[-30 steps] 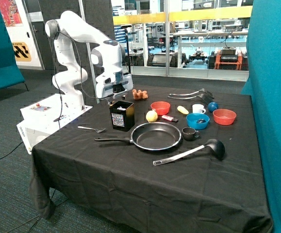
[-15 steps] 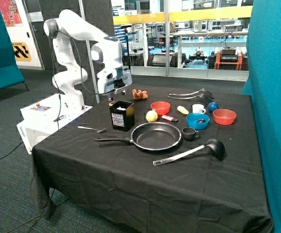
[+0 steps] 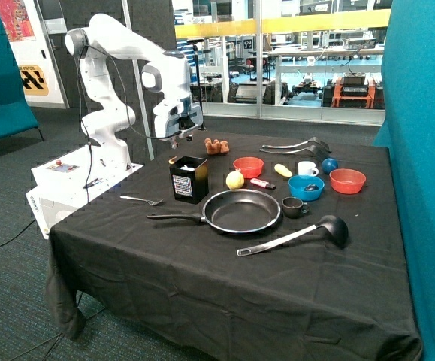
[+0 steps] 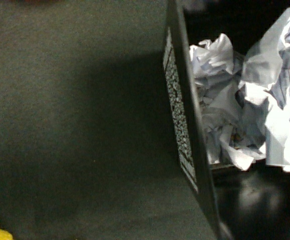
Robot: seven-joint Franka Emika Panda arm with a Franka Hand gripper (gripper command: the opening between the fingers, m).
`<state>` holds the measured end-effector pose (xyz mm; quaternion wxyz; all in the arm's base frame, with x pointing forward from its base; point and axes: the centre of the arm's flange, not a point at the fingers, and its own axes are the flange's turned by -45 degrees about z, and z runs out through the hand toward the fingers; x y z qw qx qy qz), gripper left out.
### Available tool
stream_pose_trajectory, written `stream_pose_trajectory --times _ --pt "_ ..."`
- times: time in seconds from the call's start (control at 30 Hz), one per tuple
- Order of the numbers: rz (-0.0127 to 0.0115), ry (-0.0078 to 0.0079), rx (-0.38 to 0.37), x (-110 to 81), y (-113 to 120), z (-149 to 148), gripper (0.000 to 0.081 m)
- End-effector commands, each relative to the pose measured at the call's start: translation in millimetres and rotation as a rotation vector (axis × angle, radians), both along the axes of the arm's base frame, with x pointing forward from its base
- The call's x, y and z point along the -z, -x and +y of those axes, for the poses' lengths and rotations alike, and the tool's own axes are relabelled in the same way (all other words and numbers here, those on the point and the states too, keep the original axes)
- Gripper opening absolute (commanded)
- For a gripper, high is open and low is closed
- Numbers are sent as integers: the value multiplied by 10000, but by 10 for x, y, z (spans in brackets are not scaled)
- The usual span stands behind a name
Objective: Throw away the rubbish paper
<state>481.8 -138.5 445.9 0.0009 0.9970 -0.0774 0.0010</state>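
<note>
In the wrist view two crumpled white paper wads lie inside the black box [image 4: 185,150], one smaller [image 4: 216,54] and one larger [image 4: 280,100]. In the outside view the black box [image 3: 188,179] stands on the black tablecloth beside the frying pan, and the paper inside it shows at its open top. My gripper [image 3: 176,138] hangs in the air above the box, apart from it, and nothing shows in it.
A frying pan [image 3: 241,210], a fork [image 3: 142,200], a lemon [image 3: 234,180], a brown lumpy toy [image 3: 216,146], red bowls [image 3: 248,166], a blue bowl [image 3: 306,186], a white mug [image 3: 306,168], a ladle [image 3: 330,228] and tongs [image 3: 296,147] lie around the box.
My gripper has risen from just above the box's rim to well above it, and the arm has drawn back a little. The box and the other things have not moved.
</note>
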Motion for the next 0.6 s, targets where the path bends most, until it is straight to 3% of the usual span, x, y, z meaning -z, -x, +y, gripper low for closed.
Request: stream_pose_trajectory --times 0.0,0.57 --pt "18 -20 -252 -36 -38 48 609" --pt "19 -19 -1163 -59 -150 355 608"
